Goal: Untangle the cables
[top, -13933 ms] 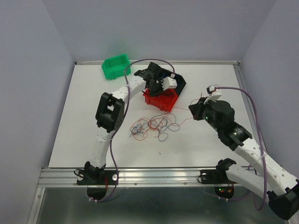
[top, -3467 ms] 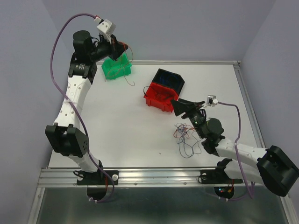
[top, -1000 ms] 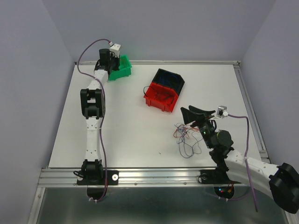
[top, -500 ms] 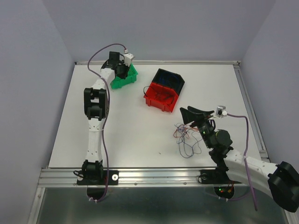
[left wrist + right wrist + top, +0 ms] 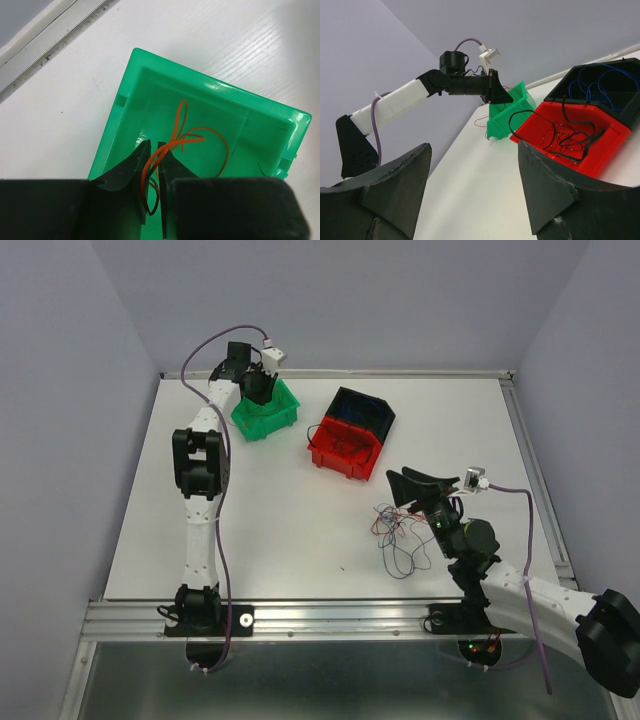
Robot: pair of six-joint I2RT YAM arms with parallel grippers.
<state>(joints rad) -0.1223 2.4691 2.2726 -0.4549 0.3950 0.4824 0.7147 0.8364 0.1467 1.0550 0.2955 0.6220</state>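
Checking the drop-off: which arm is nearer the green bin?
Left. The left arm has its jaws over the green bin, an orange wire between them; the right arm is far off, jaws by the wire tangle.

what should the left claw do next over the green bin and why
Probably open the left claw wider, then lift clear. The orange wire loops inside the green bin, but a strand runs between the claw's barely parted jaws, so rising now might drag it back out.
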